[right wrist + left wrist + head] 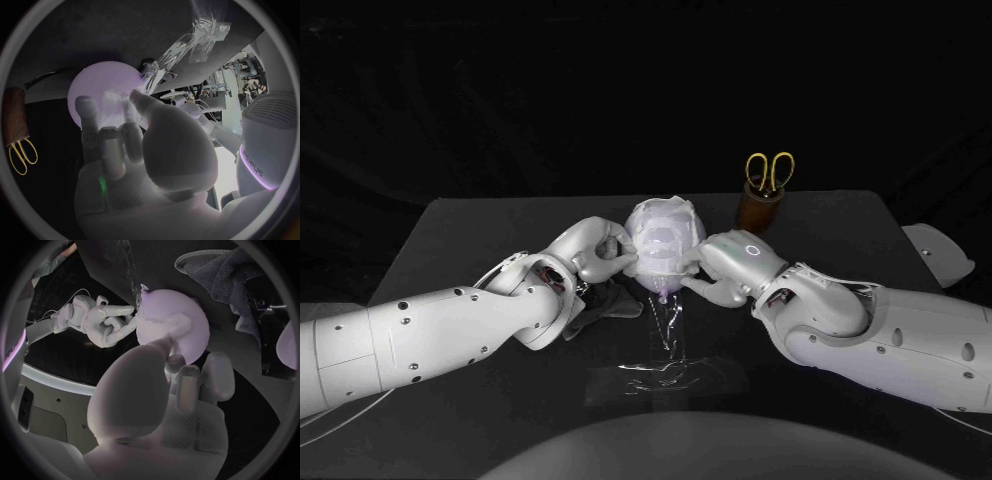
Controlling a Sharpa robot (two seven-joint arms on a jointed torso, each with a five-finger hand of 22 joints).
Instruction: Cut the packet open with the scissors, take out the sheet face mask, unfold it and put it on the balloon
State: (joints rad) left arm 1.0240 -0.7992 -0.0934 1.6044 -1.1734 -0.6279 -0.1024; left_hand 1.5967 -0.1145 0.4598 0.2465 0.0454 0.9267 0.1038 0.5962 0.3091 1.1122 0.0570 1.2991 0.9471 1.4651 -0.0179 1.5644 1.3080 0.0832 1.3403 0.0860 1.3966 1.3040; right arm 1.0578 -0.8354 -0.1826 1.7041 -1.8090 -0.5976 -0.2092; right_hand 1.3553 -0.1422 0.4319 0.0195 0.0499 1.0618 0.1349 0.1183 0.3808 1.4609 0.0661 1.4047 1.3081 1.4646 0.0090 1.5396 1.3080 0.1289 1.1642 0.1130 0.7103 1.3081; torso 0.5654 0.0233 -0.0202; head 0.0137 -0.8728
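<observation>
Head view: the black worktop [473, 230] carries everything. The left robot hand [596, 255] is closed in a pinch, holding the sheet mask's edge against one side of the balloon [661, 262]. The right robot hand [728, 262] clasps the balloon's other side near its knot, likely to steady it. The sheet face mask [661, 218] lies crinkled over the balloon's far end. The cut packet [653, 378] lies nearer the robot, discarded, and the scissors [769, 170] stand parked in a brown holder [762, 210].
</observation>
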